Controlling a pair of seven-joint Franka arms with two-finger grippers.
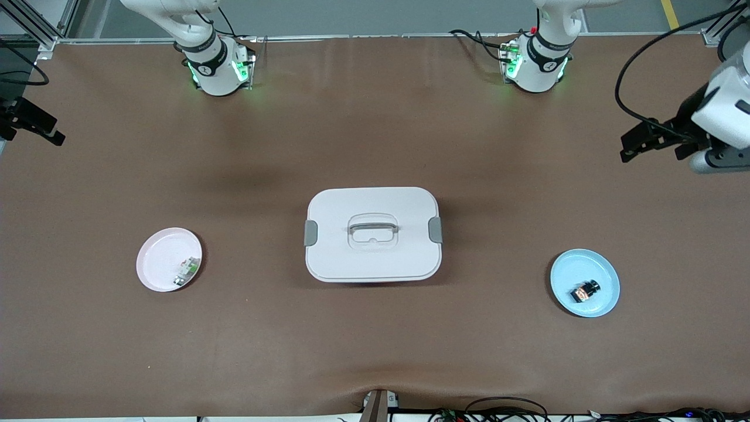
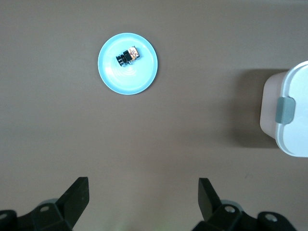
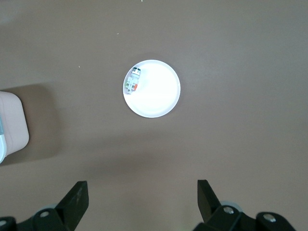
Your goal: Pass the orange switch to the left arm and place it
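The orange switch [image 1: 585, 291] lies on a round blue plate [image 1: 603, 271] toward the left arm's end of the table. It also shows in the left wrist view [image 2: 127, 55] on that plate [image 2: 139, 77]. The white box [image 1: 372, 258] with grey latches and handle stands mid-table. My left gripper [image 1: 637, 142] hangs high over the table's left-arm end, open and empty [image 2: 143, 192]. My right gripper [image 1: 35, 126] hangs high over the right-arm end, open and empty [image 3: 143, 192].
A pink plate [image 1: 161, 252] toward the right arm's end holds a small green-and-white component [image 1: 186, 271], which also shows in the right wrist view [image 3: 132, 80]. The box's edge shows in both wrist views [image 2: 293, 134] [image 3: 12, 125]. Cables lie along the table's near edge.
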